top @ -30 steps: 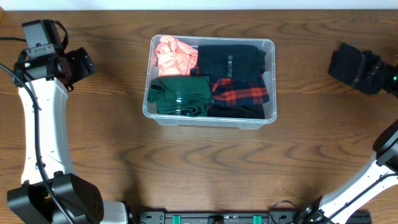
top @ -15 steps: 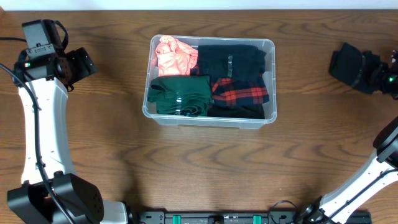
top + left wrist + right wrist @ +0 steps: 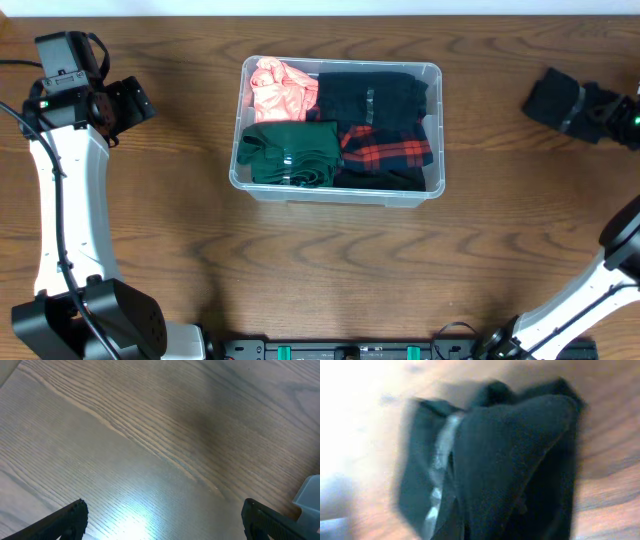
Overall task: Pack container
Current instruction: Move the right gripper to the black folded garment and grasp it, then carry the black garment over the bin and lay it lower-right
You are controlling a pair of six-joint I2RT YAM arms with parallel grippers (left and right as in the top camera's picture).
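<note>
The container [image 3: 432, 70], a clear plastic bin, stands at the table's middle back. It holds a pink garment [image 3: 278, 88], a black garment [image 3: 372, 96], a green garment [image 3: 290, 152] and a red-and-black plaid garment [image 3: 388, 148]. At the far right edge my right gripper [image 3: 598, 108] is shut on a folded black garment [image 3: 552, 96] with a pale stripe. In the right wrist view the black garment [image 3: 510, 465] fills the picture and hides the fingers. My left gripper [image 3: 162, 520] hangs open over bare wood at the far left, well away from the bin.
The left arm's white link [image 3: 70, 200] runs down the left side of the table. A pale grey-blue corner of something [image 3: 310, 497] shows at the right edge of the left wrist view. Bare wood lies between the bin and the black garment.
My right gripper has shut on the black garment, and the garment has shifted a little to the left. The left arm and the bin have not moved.
</note>
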